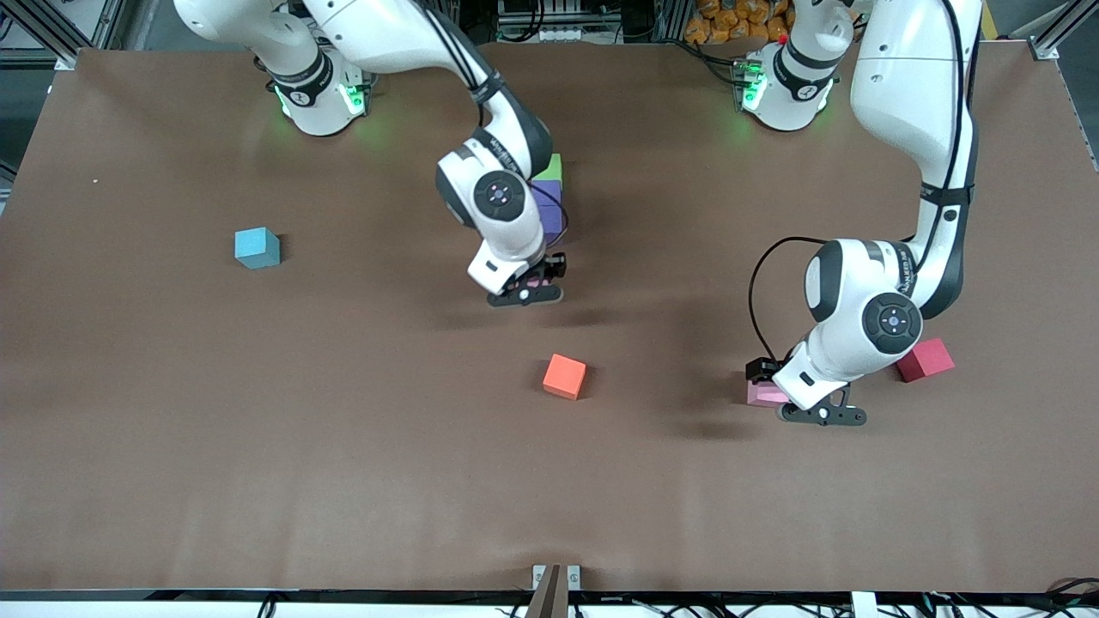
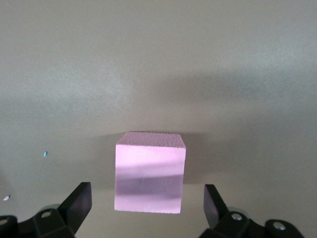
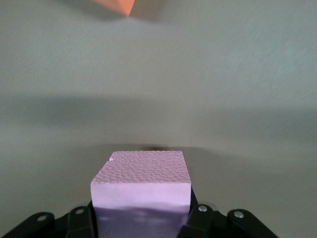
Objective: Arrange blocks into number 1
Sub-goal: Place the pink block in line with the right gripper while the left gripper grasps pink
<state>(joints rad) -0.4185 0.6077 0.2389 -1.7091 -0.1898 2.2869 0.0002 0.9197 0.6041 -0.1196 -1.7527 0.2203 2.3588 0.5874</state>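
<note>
1. Green block (image 1: 555,166) sits mid-table, toward the robots' bases; two purple blocks (image 1: 549,209) line up touching it, each nearer the front camera. All three partly hidden by the right arm.
2. Right gripper (image 1: 534,284) is low at the camera end of that row, fingers clamped on a light pink block (image 3: 142,191). Whether this block touches the table cannot be told.
3. Second light pink block (image 2: 149,172) lies on the table toward the left arm's end, near the red cube (image 1: 925,359).
4. Left gripper (image 2: 148,201) is above this block, fingers spread wide on either side, not touching it.
5. Orange cube (image 1: 565,376) mid-table, nearer the camera than the row. Light-blue cube (image 1: 258,247) alone toward the right arm's end.
</note>
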